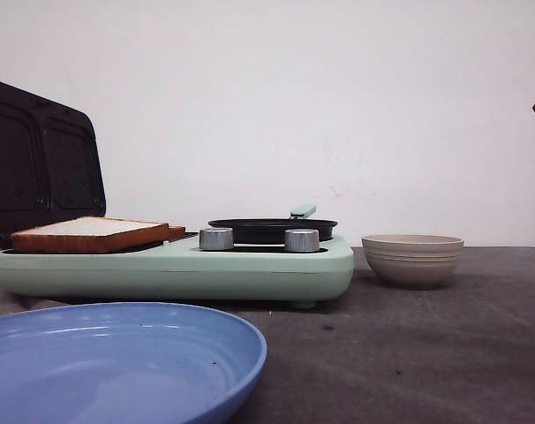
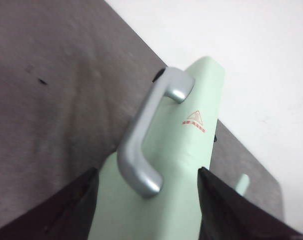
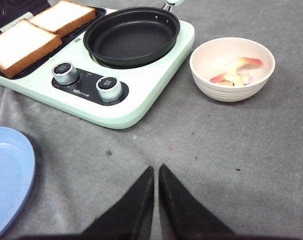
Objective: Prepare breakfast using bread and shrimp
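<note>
While the lid (image 1: 40, 159) stands raised near the counter's (image 1: 426, 353) left edge, the bread (image 1: 89, 233) lies on its plate. From the left wrist, the left hand (image 2: 147, 200) spreads open astride the lid handle (image 2: 144, 137) (best closed squarely). From the right wrist, the right hand (image 3: 156, 175) is closed, empty; the shrimp (image 3: 236, 74) sit in the bowl (image 3: 211, 85), the pan (image 3: 131, 36) bare.

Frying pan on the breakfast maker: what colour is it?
Black, inside and out. The frying pan shows best in the right wrist view.
</note>
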Motion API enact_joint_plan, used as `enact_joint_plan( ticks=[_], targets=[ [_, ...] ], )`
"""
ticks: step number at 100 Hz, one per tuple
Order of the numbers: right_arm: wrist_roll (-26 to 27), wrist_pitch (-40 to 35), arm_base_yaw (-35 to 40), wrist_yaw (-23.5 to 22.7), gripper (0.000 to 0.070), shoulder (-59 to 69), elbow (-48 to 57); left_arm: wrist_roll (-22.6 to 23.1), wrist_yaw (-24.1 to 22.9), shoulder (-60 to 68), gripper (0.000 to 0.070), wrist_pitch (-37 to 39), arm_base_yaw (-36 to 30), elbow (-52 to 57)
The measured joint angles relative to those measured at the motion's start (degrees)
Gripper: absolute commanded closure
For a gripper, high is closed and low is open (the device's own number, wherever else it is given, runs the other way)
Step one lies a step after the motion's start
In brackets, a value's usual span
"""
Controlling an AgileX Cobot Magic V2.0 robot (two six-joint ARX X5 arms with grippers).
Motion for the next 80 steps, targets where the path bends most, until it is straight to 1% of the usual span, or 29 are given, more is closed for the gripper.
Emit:
enact_joint_plan(
  ticks=[11, 35, 53, 80],
  targets=[
    [0.00, 0.00, 0.00, 0.00, 0.0693, 0.00, 0.00, -0.90, 0.87, 2.51, 0.0385, 1.66, 0.02, 0.00],
    [0.02, 0.00, 0.00, 0.00, 0.0693, 0.00, 0.00, -2.56, 4.31, 6.32, 0.0385, 5.60, 0.02, 0.00],
    [0.28, 0.00, 0.00, 0.02, 0.0693, 0.00, 0.00, -4.22, 5.05, 7.15, 0.0385, 8.35, 0.02, 0.00],
    [0.66, 0.00, 0.00, 0.02, 0.0693, 0.00, 0.00, -4.74, 6.34, 10.25, 0.0385, 8.37, -0.81, 0.00]
  ],
)
